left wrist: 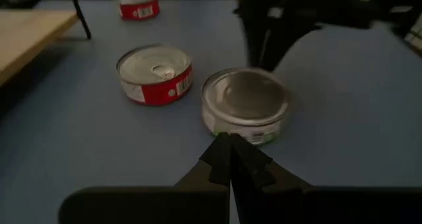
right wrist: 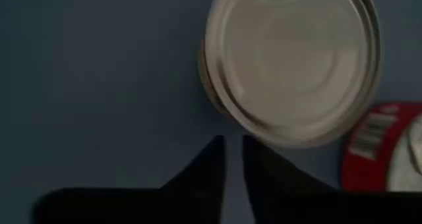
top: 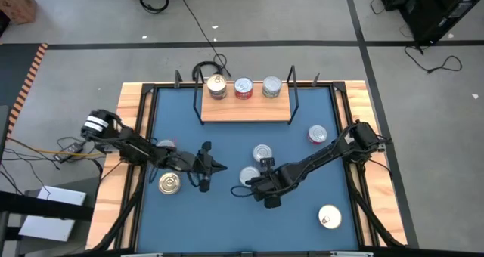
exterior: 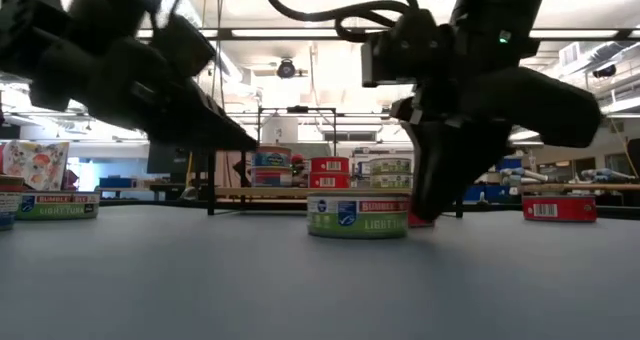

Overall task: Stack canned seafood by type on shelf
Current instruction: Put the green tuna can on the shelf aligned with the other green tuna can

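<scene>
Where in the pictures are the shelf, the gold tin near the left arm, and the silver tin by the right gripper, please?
Shelf (top: pixel 246 110): high view, bare front strip of its board.
Gold tin (top: pixel 169 184): high view, middle of its lid.
Silver tin (right wrist: pixel 292 60): right wrist view, centre of its lid.

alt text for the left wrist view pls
The left tool, shut, points at a silver-lidded tin on the blue table. A red-sided tin sits beside it, another red tin farther off.
</scene>
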